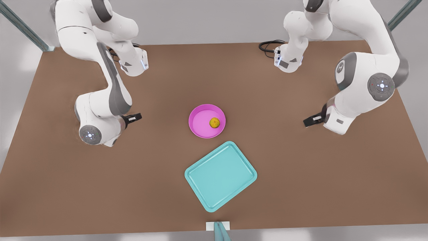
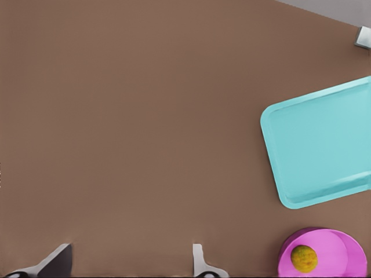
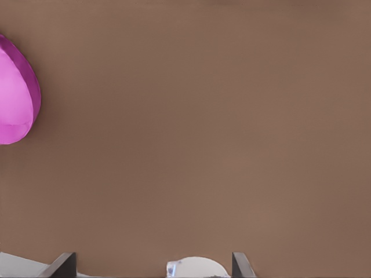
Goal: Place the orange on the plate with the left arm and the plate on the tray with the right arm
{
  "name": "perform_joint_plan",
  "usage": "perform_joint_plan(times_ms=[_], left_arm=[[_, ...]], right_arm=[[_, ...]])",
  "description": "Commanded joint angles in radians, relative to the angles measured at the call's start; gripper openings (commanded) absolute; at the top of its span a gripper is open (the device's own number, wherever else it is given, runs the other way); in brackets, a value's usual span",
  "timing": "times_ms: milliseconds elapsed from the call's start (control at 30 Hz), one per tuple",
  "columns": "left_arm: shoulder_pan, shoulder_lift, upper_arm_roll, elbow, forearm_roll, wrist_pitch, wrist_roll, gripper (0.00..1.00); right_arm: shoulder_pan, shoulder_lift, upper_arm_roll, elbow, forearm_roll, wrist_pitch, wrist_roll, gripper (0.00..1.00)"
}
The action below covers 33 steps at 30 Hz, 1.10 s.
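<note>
Seeing the orange (image 1: 214, 123) already on the pink plate (image 1: 200, 121) beside the tray (image 1: 220, 175), I judge both wide-open empty tools, left (image 1: 135, 117) and right (image 1: 309, 121), parked before the plate's transfer.

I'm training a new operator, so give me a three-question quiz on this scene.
1. True or false: the orange lies on the plate.
2. The tray holds: A) the plate, B) the orange, C) neither.
3. Fill in: the left gripper, at the front view's right, and the right gripper, at its left, both hang with fingers ____.
Key: 1 true; 2 C; 3 open.
</note>
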Motion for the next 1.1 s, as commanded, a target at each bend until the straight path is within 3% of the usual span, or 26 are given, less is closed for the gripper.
perform_joint_plan(times_ms=[0,67,133,300,500,1067], left_arm=[[0.182,-0.05,-0.208,-0.056,0.134,-0.054,0.346,1.0],[0.194,-0.016,-0.202,-0.006,0.137,-0.163,0.363,1.0],[0.194,-0.002,-0.171,0.025,0.135,-0.263,0.415,1.0],[0.193,0.12,-0.171,0.172,0.129,-0.22,0.395,1.0],[0.182,0.179,-0.174,0.169,0.115,-0.165,0.308,1.0],[0.179,0.166,-0.171,0.163,0.108,-0.215,0.297,1.0]], right_arm=[[0.061,0.045,0.006,-0.032,0.085,0.455,0.221,1.0],[0.118,0.042,0.017,-0.141,0.085,0.669,0.248,1.0],[0.189,0.042,0.021,-0.172,0.088,0.729,0.383,1.0],[0.248,0.112,0.021,-0.189,0.113,0.811,0.397,1.0],[0.319,0.16,0.023,-0.246,0.121,0.947,0.435,1.0],[0.356,0.259,0.052,-0.242,0.122,0.972,0.471,1.0]])
